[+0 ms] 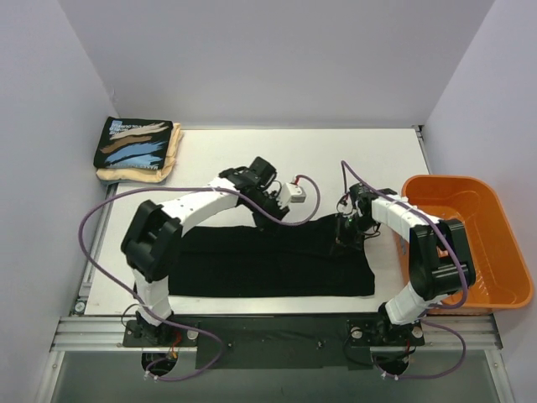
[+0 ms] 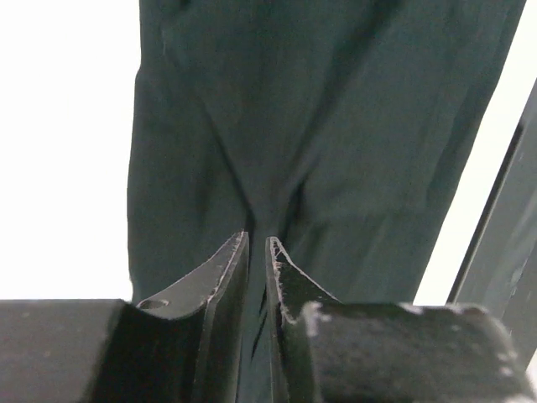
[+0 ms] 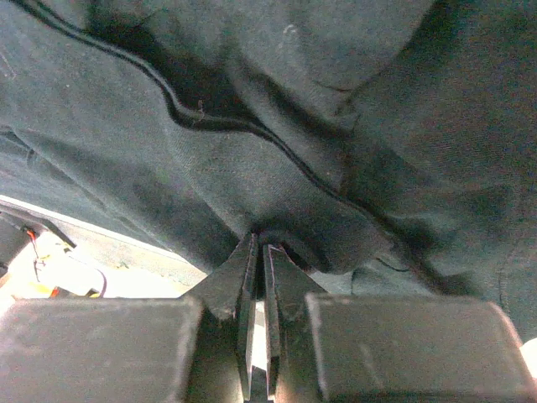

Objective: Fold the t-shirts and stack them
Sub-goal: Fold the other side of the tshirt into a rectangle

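Observation:
The plain black t-shirt [image 1: 268, 262] lies spread across the near middle of the table. My left gripper [image 1: 270, 200] is opening above its far edge near the middle; the left wrist view shows the cloth [image 2: 336, 126] lying below the jaws [image 2: 258, 243]. My right gripper [image 1: 346, 227] is shut on the shirt's far right edge; the right wrist view shows a hemmed fold [image 3: 277, 151] gathered at the fingertips [image 3: 258, 245]. The printed black shirt [image 1: 132, 143] lies folded on the folded cream shirt [image 1: 172, 155] at the far left corner.
An orange plastic basket [image 1: 495, 243] stands at the right edge of the table, close to my right arm. White walls enclose the table on three sides. A metal rail [image 1: 268, 323] runs along the near edge.

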`<state>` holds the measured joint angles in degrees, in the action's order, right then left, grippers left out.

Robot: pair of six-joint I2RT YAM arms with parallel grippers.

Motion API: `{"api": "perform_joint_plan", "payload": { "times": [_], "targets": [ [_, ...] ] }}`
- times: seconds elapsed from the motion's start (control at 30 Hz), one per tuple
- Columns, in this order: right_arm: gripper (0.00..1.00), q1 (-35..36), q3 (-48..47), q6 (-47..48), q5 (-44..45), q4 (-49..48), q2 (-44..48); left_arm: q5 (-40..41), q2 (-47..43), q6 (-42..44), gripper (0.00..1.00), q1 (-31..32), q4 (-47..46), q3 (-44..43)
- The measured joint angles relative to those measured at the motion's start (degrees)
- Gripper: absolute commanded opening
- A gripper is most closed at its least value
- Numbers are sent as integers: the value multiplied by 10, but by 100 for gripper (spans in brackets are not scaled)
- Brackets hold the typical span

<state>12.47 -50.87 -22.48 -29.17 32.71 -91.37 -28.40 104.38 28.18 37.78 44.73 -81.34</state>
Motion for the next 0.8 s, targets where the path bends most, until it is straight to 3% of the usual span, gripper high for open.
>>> {"api": "perform_joint_plan", "payload": {
  "times": [0.07,0.2,0.23,0.37,0.57,0.8],
  "targets": [
    [0,0,2,-3,3,-3,0,-18,40,-59,33,22,-36,-27],
    [39,0,10,-19,12,-9,0,-28,105,-152,36,54,-91,-56],
    [42,0,13,-23,16,-10,2,-27,115,-171,36,59,-99,-57],
    [43,-10,38,-38,31,-8,54,-25,133,-226,43,73,-123,-55],
    [40,-80,50,-57,41,-17,179,-10,133,-266,49,71,-157,-55],
    [44,-71,51,-66,35,-49,121,-3,142,-292,48,70,-181,-55]
  ]
}}
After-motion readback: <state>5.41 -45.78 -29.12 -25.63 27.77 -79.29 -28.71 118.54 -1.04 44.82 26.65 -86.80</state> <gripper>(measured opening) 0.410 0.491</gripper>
